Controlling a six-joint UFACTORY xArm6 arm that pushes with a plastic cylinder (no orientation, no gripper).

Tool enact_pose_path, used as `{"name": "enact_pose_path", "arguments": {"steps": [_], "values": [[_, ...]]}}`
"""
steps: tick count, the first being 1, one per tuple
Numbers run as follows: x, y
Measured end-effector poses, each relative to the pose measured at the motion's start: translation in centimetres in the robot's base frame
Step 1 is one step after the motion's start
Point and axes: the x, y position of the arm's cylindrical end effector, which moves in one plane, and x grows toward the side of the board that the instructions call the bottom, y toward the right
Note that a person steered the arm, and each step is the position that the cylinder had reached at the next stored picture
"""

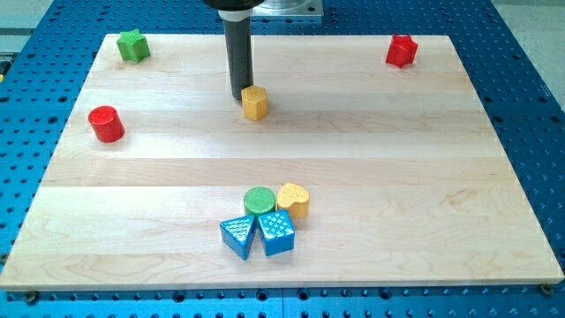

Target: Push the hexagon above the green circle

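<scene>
My tip [238,97] is sitting at the yellow hexagon's [255,102] 9-10 o'clock, touching it or just short of it; can't tell which. No jaws on this rig, just the rod, so nothing is opening, closing or holding anything.

Hexagon is lying in the upper-middle of the tabletop [397,177], well apart from the green circle [259,200], which is sitting low-centre in a tight cluster: yellow heart [293,200] touching it at 3 o'clock, two blue blocks [258,234] pressed against it at 6.

Hexagon is already at roughly 12 o'clock from the circle, nearly the same column. I'm reading the job as closing that gap toward 6 o'clock, stopping just above the circle.

Tip placement is looking wrong for that. From the 9-10 side, a push is sending the hexagon toward 3-4 o'clock, off the column. I'd be wanting the tip at the hexagon's 12 before driving down.

Hexagon is near-symmetric, no real long axis; a corner seems to be pointing toward 6. An off-centre push is likely to be spinning it.

Risk: overshooting into the circle and knocking the cluster.

Other blocks are sitting well clear: green star [133,45] at 10-11, red cylinder [106,124] at 9, a red block [402,50] at 1-2.
</scene>
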Motion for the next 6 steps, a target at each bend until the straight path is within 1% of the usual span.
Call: {"name": "enact_pose_path", "arguments": {"steps": [1, 2, 3, 4, 5, 6], "values": [[-2.2, -1.6], [-1.5, -0.5], [2.9, 0.1], [2.0, 0.1], [-0.6, -0.4], [-0.2, 1.6]]}}
